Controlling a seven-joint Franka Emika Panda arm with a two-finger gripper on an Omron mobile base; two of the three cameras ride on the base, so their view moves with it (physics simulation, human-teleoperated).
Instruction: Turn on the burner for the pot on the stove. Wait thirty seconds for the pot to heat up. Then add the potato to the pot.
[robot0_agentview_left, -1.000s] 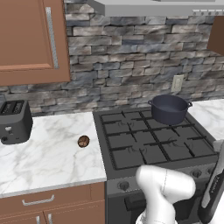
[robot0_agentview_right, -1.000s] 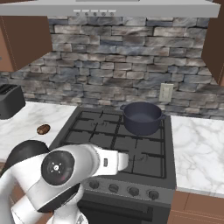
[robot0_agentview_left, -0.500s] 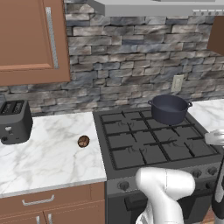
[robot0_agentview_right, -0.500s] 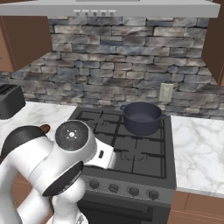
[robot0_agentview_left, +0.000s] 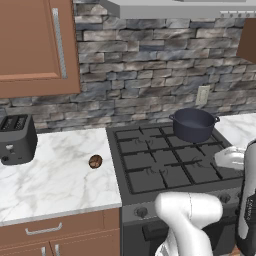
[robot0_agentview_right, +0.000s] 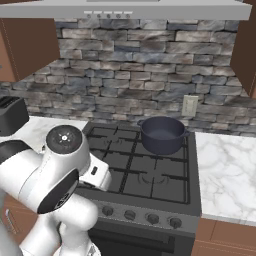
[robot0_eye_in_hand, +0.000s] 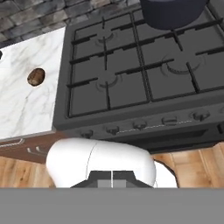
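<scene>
The dark blue-grey pot (robot0_agentview_left: 193, 124) (robot0_agentview_right: 162, 134) (robot0_eye_in_hand: 173, 11) stands lidless on the back right corner of the black stove (robot0_agentview_left: 161, 170) (robot0_agentview_right: 134, 171) (robot0_eye_in_hand: 131, 74). The burner beneath it is hidden by the pot. On the marble counter left of the stove lies the brown potato (robot0_agentview_left: 95, 161) (robot0_eye_in_hand: 36, 76). In the hand view my gripper (robot0_eye_in_hand: 112, 183) hovers high in front of the stove, looking down on the knob row (robot0_eye_in_hand: 140, 125). Its fingertips are pressed together, shut on nothing, far from pot and potato.
A dark toaster (robot0_agentview_left: 17, 140) (robot0_agentview_right: 11, 115) sits at the counter's far left. Wood cabinets hang above, with a stone wall behind the range hood. Marble counter (robot0_agentview_right: 225, 170) continues right of the stove. My white arm (robot0_agentview_right: 55, 175) fills the lower left of the right base view.
My arm has swung and folded upward; its elbow now bulks larger in the right base view and a white link shows at the left view's right edge. Pot and potato have not moved.
</scene>
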